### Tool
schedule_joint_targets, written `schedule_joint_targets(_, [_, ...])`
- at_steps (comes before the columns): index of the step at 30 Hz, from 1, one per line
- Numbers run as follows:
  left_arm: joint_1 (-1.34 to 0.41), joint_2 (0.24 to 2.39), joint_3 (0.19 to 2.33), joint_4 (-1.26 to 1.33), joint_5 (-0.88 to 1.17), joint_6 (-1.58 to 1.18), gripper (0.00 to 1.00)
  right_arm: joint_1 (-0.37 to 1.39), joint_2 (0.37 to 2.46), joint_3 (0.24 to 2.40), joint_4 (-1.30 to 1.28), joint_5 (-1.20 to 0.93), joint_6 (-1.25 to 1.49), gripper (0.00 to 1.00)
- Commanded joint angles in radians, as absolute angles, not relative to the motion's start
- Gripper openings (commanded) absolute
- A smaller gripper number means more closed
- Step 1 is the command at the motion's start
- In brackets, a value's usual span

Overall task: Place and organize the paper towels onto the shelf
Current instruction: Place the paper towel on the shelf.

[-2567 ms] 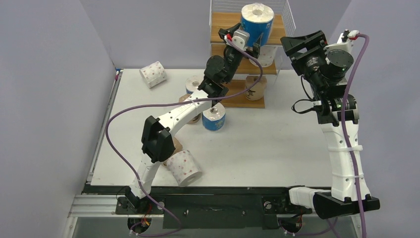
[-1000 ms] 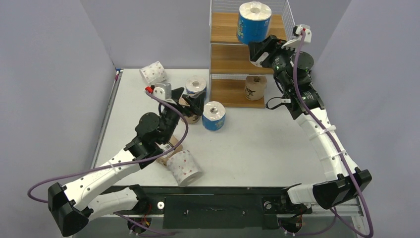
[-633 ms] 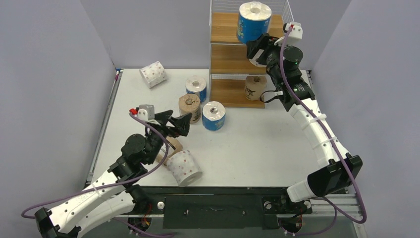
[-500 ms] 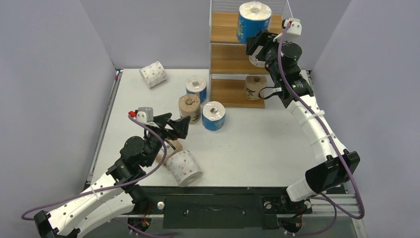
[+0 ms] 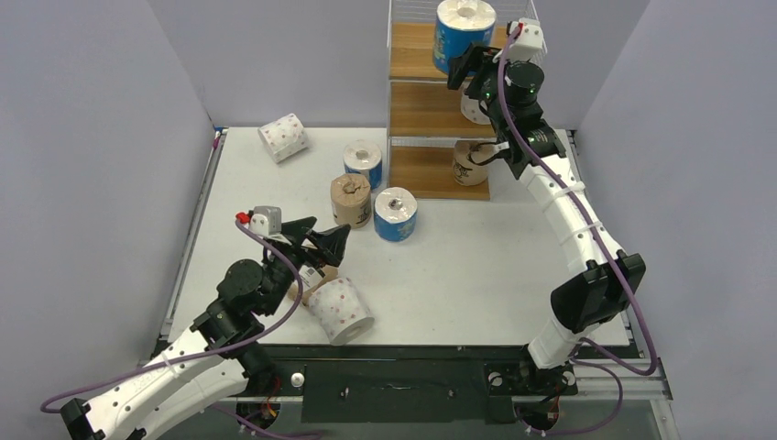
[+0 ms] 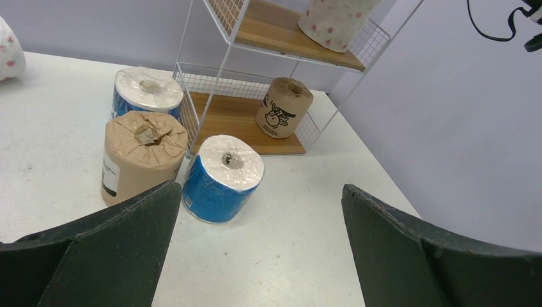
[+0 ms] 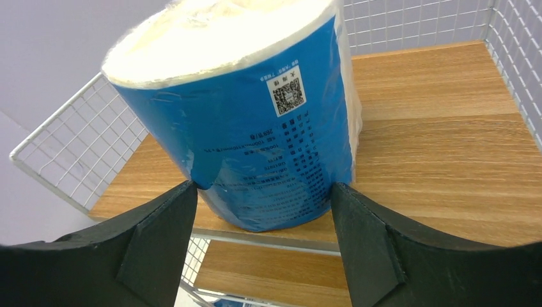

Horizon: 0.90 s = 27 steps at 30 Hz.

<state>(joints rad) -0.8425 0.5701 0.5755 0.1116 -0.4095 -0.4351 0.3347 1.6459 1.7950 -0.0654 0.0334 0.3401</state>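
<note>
- The blue-wrapped roll [image 7: 255, 128] is standing upright near the middle of the front edge of the top board [image 7: 434, 128] of the shelf [image 5: 426, 108].
- The right tool [image 7: 262, 195] is flanking the roll's lower sides with its fingers [image 7: 160, 236]. They are meeting the wrap, but I cannot tell whether they are pressing on it.
- The roll is looking light and squashy, and its film wrap slick. Taking it low across the round body with a gentle squeeze is probably suiting it best.
- The left tool [image 6: 259, 192] is hovering empty over the bench [image 5: 476, 266], fingers wide apart. It is facing a kraft roll [image 6: 142, 157] and a second blue roll [image 6: 224, 176], both upright, near and untouched.
</note>
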Motion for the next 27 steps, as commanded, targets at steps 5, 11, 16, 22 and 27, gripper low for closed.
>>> schedule_joint_targets(5, [-0.839, 0.548, 0.540, 0.118, -0.361, -0.461, 0.96, 0.353, 1.713, 1.885, -0.053, -0.020, 0.332, 0.71])
schedule_joint_targets(11, [-0.839, 0.556, 0.530, 0.120, -0.357, -0.466, 0.96, 0.363, 1.769, 1.934, -0.047, -0.023, 0.345, 0.71])
schedule_joint_targets(16, [-0.839, 0.566, 0.522, 0.125, -0.358, -0.466, 0.96, 0.374, 1.806, 1.988, -0.066, -0.034, 0.345, 0.71])
schedule_joint_targets(22, [-0.839, 0.584, 0.523, 0.131, -0.354, -0.468, 0.96, 0.378, 1.801, 1.994, -0.072, -0.050, 0.342, 0.71])
schedule_joint_targets(27, [-0.839, 0.595, 0.523, 0.138, -0.346, -0.473, 0.96, 0.370, 1.720, 1.940, -0.042, -0.070, 0.369, 0.72])
